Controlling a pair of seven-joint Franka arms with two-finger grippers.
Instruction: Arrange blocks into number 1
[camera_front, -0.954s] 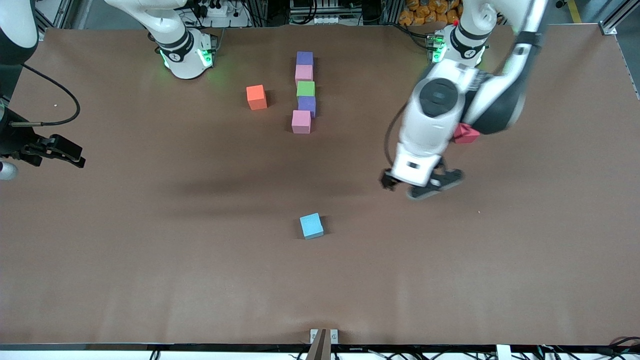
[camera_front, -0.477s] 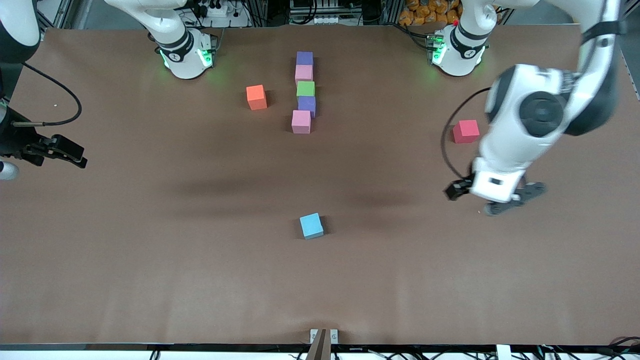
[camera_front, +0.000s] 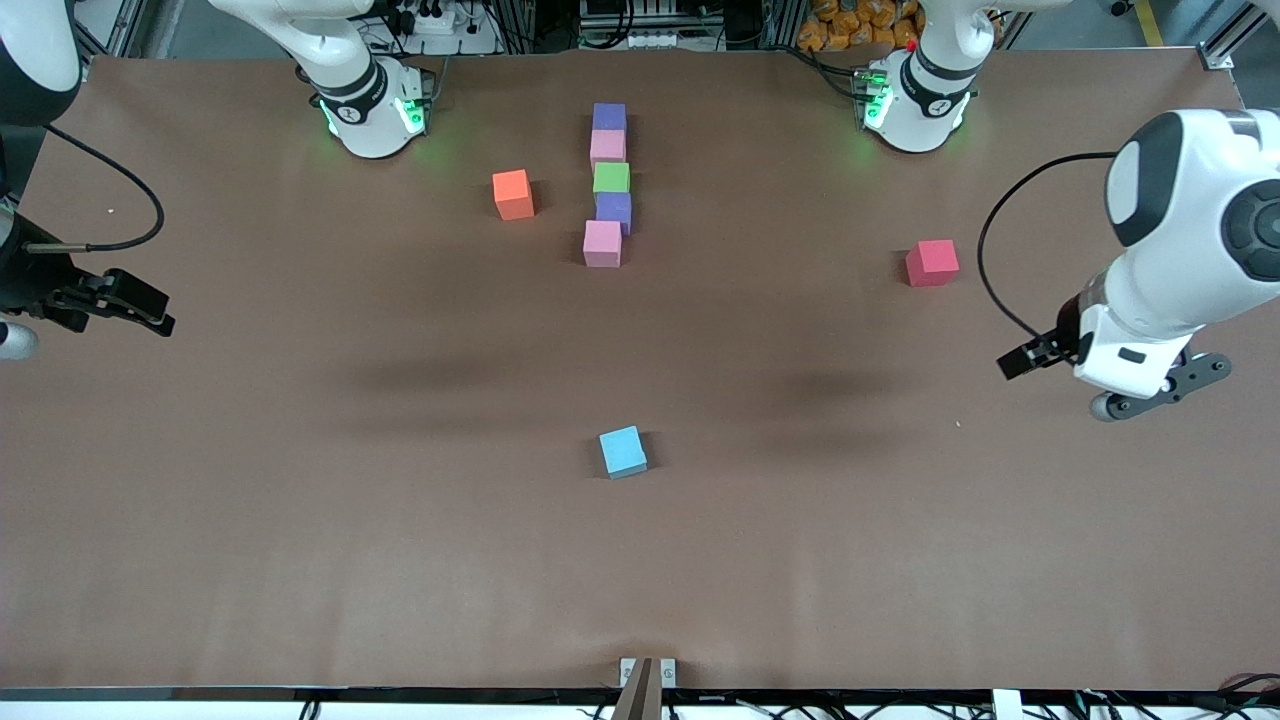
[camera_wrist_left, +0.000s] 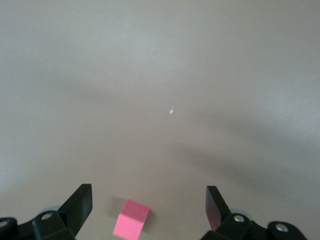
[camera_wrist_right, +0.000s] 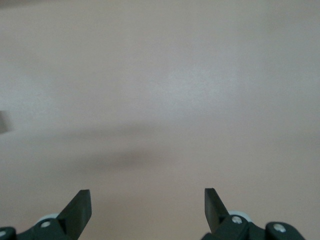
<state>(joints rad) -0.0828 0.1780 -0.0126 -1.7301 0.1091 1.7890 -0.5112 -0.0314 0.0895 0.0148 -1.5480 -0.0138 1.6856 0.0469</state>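
Observation:
Five blocks form a column at mid-table: purple (camera_front: 609, 116), pink (camera_front: 607, 147), green (camera_front: 611, 177), purple (camera_front: 614, 209) and pink (camera_front: 602, 243), the last sitting slightly off line. An orange block (camera_front: 513, 194) lies beside the column toward the right arm's end. A red block (camera_front: 931, 262) lies toward the left arm's end and shows between the fingers in the left wrist view (camera_wrist_left: 131, 226), well below them. A blue block (camera_front: 623, 451) sits alone, nearer the front camera. My left gripper (camera_front: 1150, 392) (camera_wrist_left: 148, 192) hangs open and empty. My right gripper (camera_front: 115, 297) (camera_wrist_right: 146, 195) waits open and empty.
The brown table mat (camera_front: 300, 520) runs to its edges on all sides. The arm bases (camera_front: 375, 105) (camera_front: 915, 95) stand along the back edge. A small bracket (camera_front: 647, 672) sits at the front edge.
The left arm has swung from near mid-table out toward its own end, uncovering the red block. The right arm and all blocks have stayed put.

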